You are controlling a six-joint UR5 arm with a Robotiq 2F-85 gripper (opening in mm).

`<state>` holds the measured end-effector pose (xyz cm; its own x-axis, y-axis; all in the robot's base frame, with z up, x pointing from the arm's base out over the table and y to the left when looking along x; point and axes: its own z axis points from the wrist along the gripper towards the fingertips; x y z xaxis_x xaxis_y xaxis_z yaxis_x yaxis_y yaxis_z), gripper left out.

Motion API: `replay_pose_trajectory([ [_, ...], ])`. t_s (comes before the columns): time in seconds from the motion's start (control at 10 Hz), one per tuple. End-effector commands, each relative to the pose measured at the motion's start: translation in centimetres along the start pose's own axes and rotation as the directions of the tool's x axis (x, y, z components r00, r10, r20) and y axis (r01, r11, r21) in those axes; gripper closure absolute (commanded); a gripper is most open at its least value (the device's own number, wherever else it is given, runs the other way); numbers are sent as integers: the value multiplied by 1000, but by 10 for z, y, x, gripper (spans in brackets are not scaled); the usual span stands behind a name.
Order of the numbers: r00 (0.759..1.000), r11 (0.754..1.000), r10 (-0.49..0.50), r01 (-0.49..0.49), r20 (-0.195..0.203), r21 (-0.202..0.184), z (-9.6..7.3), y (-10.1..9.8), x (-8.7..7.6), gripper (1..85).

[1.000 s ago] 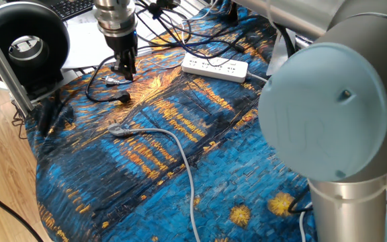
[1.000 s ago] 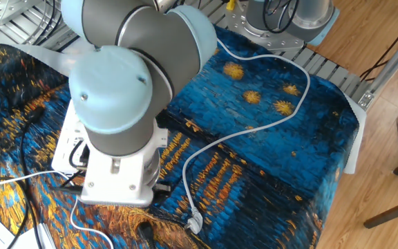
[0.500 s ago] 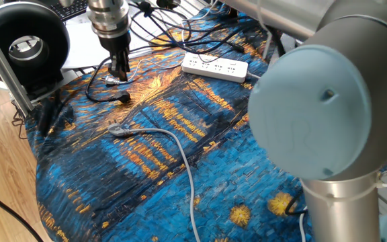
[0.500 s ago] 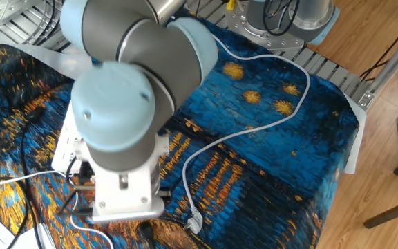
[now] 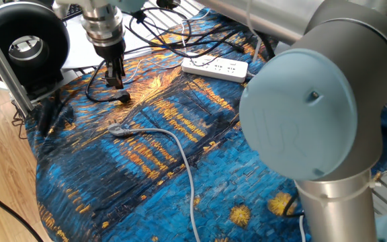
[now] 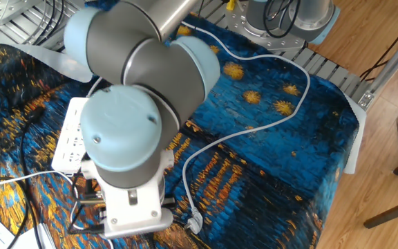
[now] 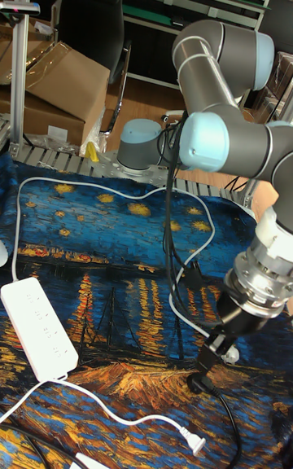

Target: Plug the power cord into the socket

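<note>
The power cord's chunky black plug (image 5: 123, 97) lies on the blue patterned cloth, its thin black cable looping back to the left. My gripper (image 5: 115, 75) points straight down just above and slightly behind the plug, not touching it. Its dark fingers stand close together, and the gap between them is too small to read. In the tall fixed view the gripper (image 7: 208, 357) hovers right over the plug (image 7: 200, 384). The socket, a long white power strip (image 5: 215, 67), lies further right on the cloth and shows again as the strip (image 7: 37, 327) at the left. The arm hides the gripper in the other fixed view.
A grey-white cable with a silvery tip (image 5: 117, 130) crosses the cloth in front of the plug. The strip's thick white cord ends in a white plug (image 7: 194, 440). Tangled black cables (image 5: 180, 30) lie behind the strip. A black round device (image 5: 25, 44) stands at the left edge.
My gripper has shifted slightly and come a little lower, still just above the black plug. The plug, the cables and the power strip have stayed put.
</note>
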<state>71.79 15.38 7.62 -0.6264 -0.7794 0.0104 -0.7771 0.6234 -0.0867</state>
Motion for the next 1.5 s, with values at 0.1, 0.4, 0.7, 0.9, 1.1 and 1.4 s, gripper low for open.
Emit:
replay_pose_trajectory([
  [0.1,999,999,-50,50,2,18,13,-3,-10,417],
  [0.4,996,996,-84,85,-12,27,19,-4,-16,417],
  [0.7,995,995,-98,99,-19,28,26,-4,-11,413],
  [0.9,993,993,-113,114,-13,27,34,-2,-15,410],
  [1.1,993,992,-116,117,-26,46,39,1,-16,407],
  [1.4,993,992,-116,118,-35,46,43,5,-16,407],
])
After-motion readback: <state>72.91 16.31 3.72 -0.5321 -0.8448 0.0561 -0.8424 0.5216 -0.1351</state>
